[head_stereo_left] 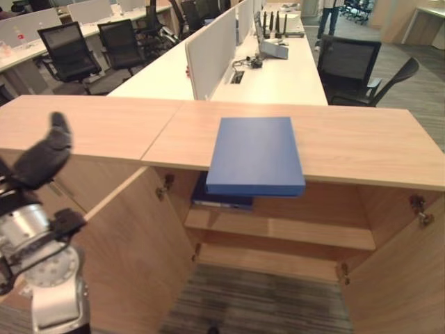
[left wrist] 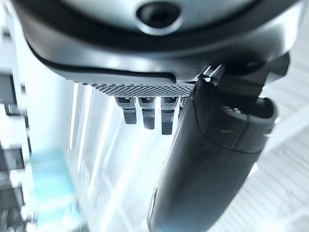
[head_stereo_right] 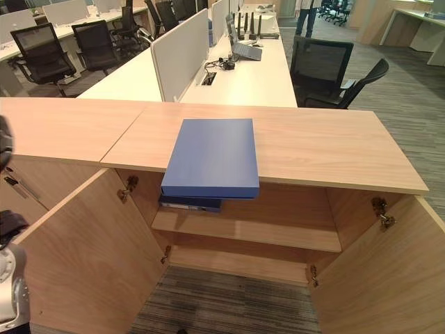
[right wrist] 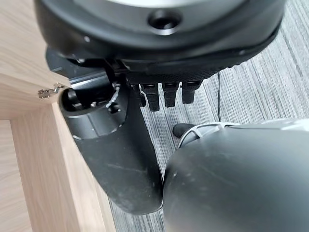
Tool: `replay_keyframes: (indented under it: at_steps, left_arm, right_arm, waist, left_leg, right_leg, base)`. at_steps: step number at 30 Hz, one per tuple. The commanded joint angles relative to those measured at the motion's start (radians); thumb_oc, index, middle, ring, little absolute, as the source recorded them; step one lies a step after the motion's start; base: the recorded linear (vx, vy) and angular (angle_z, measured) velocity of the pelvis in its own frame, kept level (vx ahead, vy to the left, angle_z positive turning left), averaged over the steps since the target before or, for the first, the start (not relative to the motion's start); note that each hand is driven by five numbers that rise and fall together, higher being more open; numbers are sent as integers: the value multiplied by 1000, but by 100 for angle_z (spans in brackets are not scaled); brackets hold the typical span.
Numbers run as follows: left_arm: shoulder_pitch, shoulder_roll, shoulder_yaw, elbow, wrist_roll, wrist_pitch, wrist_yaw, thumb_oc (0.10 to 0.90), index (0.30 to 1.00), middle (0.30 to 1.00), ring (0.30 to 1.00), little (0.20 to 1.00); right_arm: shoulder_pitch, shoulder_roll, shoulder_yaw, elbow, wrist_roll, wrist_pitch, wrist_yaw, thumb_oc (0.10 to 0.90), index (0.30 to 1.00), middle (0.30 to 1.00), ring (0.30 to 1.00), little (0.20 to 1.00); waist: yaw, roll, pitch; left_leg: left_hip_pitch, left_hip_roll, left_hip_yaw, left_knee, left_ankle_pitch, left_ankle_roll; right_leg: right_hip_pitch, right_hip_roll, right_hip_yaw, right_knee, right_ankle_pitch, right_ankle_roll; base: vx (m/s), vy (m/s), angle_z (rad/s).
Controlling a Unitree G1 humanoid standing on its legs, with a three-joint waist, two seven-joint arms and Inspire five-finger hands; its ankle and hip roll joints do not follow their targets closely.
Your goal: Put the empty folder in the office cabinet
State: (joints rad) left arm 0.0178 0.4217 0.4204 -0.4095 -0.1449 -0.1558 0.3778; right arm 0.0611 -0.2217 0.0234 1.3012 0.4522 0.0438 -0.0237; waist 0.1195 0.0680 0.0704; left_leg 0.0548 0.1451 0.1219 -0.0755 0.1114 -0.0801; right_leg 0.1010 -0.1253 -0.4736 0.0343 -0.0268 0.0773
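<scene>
A blue folder (head_stereo_left: 255, 154) lies flat on the wooden top of the office cabinet (head_stereo_left: 361, 142), its near end sticking out over the front edge. Both cabinet doors stand open. Inside, on the upper shelf (head_stereo_left: 285, 228), a second dark blue folder (head_stereo_right: 189, 203) lies just below the first. My left hand (head_stereo_left: 45, 153) is raised at the far left, well apart from the folder, fingers relaxed and holding nothing. My right hand (right wrist: 116, 150) hangs low beside the right door (right wrist: 34, 164), over the carpet, fingers straight and empty.
The left door (head_stereo_left: 132, 236) swings out toward my left arm; the right door (head_stereo_left: 396, 271) stands open on the other side. Behind the cabinet are white desks with a divider (head_stereo_left: 212, 49), black office chairs (head_stereo_left: 348, 66) and a person (head_stereo_left: 328, 17) standing far back.
</scene>
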Motion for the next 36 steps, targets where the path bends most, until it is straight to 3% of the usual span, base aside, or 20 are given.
replay_keyframes:
  at_steps: [1, 11, 20, 25, 29, 36]
  left_arm:
    - [-75, 97, -11, -105, -72, -67, -71, 800, 900, 900, 900, 900]
    - [-87, 219, -142, -100, 40, 19, -247, 800, 900, 900, 900, 900]
    - [-133, 300, -194, -144, 103, 15, -301, 800, 900, 900, 900, 900]
    - [-178, 340, -237, -148, 69, 17, -325, 800, 900, 900, 900, 900]
    - [-210, 382, -335, -155, -116, 22, -399, 800, 900, 900, 900, 900]
    - [-288, 443, -466, -165, -206, 28, -448, 800, 900, 900, 900, 900]
  right_arm:
    - [-55, 39, 43, 20, -27, -3, 15, 800, 900, 900, 900, 900]
    - [-56, 31, 44, 14, -46, 13, 33, 800, 900, 900, 900, 900]
    - [-59, 38, 57, 29, -53, 18, 41, 800, 900, 900, 900, 900]
    - [-62, 37, 70, 27, -52, 19, 50, 800, 900, 900, 900, 900]
    - [-63, 32, 85, 35, -59, 24, 61, 800, 900, 900, 900, 900]
    - [-54, 36, 102, 57, -57, 27, 71, 800, 900, 900, 900, 900]
  waist:
    - [-13, -50, 17]
    - [-32, -40, 5]
    - [-34, -44, -5]
    - [-37, -47, -10]
    - [-46, -43, -15]
    - [-55, -40, -13]
  left_leg:
    - [47, 23, -20, -12, -65, -62]
    - [63, 24, -13, -12, -72, -63]
    - [71, 25, -12, -12, -73, -66]
    - [75, 24, -12, -12, -76, -65]
    - [80, 22, -10, -12, -78, -64]
    - [88, 16, -9, -12, -82, -62]
  right_leg:
    - [37, -21, 42, -122, 88, 45]
    - [52, -18, 50, -122, 84, 44]
    - [56, -14, 51, -122, 84, 46]
    - [58, -14, 55, -122, 86, 47]
    - [60, -14, 60, -122, 86, 49]
    - [66, -16, 66, -122, 88, 50]
  base:
    - [0, 0, 0]
    - [1, -1, 0]
    - [0, 0, -1]
    - [0, 0, 0]
    - [0, 0, 0]
    - [0, 3, -4]
